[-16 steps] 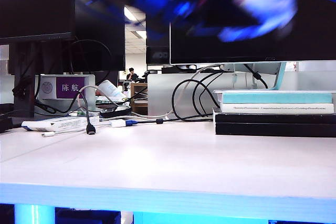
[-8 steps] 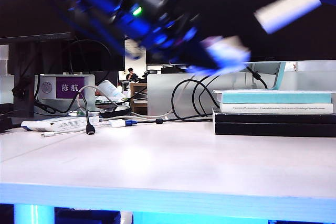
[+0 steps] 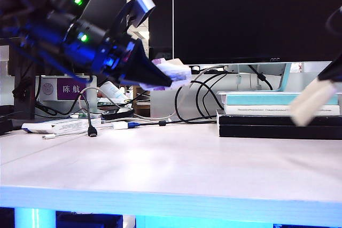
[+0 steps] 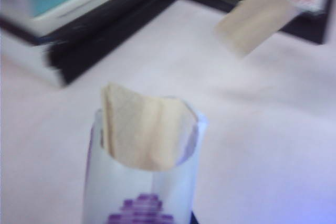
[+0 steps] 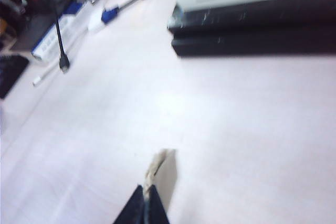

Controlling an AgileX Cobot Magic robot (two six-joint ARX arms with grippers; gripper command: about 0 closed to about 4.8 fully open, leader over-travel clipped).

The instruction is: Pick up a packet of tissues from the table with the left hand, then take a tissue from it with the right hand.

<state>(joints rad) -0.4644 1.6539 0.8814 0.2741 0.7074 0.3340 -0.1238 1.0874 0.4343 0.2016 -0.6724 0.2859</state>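
My left gripper (image 3: 160, 81), bulky and black with green lights, hangs above the table (image 3: 171, 169) at the left and is shut on the packet of tissues (image 3: 172, 72). In the left wrist view the white, purple-printed packet (image 4: 142, 195) hides the fingers, and a cream sheet (image 4: 143, 129) sticks out of its open end. At the exterior view's right edge a separate folded tissue (image 3: 312, 102) hangs in the air, and little of the right arm shows there. My right gripper (image 5: 144, 203) is shut on that tissue (image 5: 163, 174), seen edge-on. The left wrist view also shows the tissue (image 4: 254, 22).
A stack of books (image 3: 280, 113) lies at the back right under a dark monitor (image 3: 256, 14). Black and white cables (image 3: 192, 100) loop behind the middle. A long white printed tube (image 3: 59, 126) and a cable plug (image 3: 92, 131) lie at the back left.
The left gripper has swung down and to the left with the packet. The right gripper has carried the tissue down and out to the right edge, away from the packet.
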